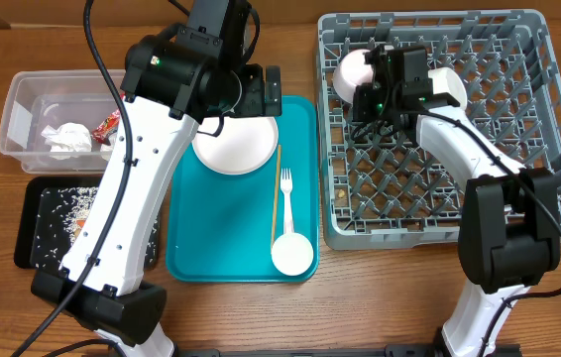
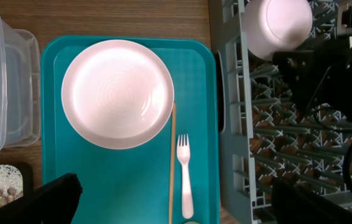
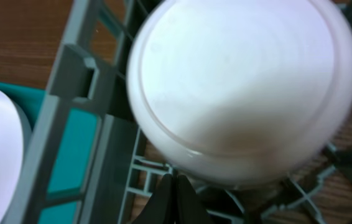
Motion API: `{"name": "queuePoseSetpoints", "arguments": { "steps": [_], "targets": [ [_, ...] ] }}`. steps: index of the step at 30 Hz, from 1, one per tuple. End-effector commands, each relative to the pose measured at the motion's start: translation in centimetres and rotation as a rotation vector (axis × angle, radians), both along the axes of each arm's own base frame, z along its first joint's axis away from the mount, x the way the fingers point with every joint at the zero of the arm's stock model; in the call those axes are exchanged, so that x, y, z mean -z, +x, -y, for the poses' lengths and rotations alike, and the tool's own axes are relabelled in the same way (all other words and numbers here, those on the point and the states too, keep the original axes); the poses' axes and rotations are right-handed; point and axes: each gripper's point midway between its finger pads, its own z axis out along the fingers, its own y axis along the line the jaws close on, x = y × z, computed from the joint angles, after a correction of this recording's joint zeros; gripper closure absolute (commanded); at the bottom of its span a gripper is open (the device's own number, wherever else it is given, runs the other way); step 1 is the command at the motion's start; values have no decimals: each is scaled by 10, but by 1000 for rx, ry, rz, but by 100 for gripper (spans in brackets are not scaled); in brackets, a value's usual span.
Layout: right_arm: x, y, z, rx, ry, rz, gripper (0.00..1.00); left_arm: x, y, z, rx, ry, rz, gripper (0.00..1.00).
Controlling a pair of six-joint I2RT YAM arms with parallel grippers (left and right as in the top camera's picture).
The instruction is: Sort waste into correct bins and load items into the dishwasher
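From above, the left end effector [image 1: 262,96] hangs over the far end of the teal serving tray [image 1: 186,248], directly above the round white plate [image 1: 236,145]. On the same tray lie a thin wooden chopstick [image 1: 278,198], a white plastic fork [image 1: 286,203] and a small white cup [image 1: 291,254]. To its left, the clear tub [image 1: 23,99] contains crumpled napkins [image 1: 65,137] and a red wrapper [image 1: 105,123]. The flat black tray [image 1: 38,238] carries scattered rice [image 1: 70,205]. The right end effector [image 1: 368,94] is inside the grey dish rack [image 1: 518,129], just beside the white bowl [image 1: 352,74] in the rack's far left corner.

In the left wrist view, the two dark fingers [image 2: 45,202] stand wide apart and hold nothing. The smooth, glossy plate lies between them and further ahead. The chopstick and fork lie side by side on the tray.

In the right wrist view, the fingers [image 3: 175,200] are pressed together with nothing between them. The bowl, turned bottom up with its base ring showing, fills the view just above their tips. I cannot tell if they touch it.
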Motion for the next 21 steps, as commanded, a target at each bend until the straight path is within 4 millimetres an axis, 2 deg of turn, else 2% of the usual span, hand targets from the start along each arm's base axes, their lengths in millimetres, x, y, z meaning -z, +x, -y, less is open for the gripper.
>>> {"name": "queuePoseSetpoints", "arguments": {
  "steps": [1,6,11,16,21],
  "targets": [
    [-44,2,2,11,11,87,96,-5,-1,0,16,6,17,0],
    [-108,-3,3,11,33,216,96,-5,-1,0,16,6,17,0],
    [-146,-22,6,11,39,252,96,-5,-1,0,15,6,17,0],
    [-153,-49,10,10,30,191,93,-5,-1,0,16,6,17,0],
    [-130,-83,16,10,1,28,85,-5,-1,0,16,6,17,0]
  ]
}}
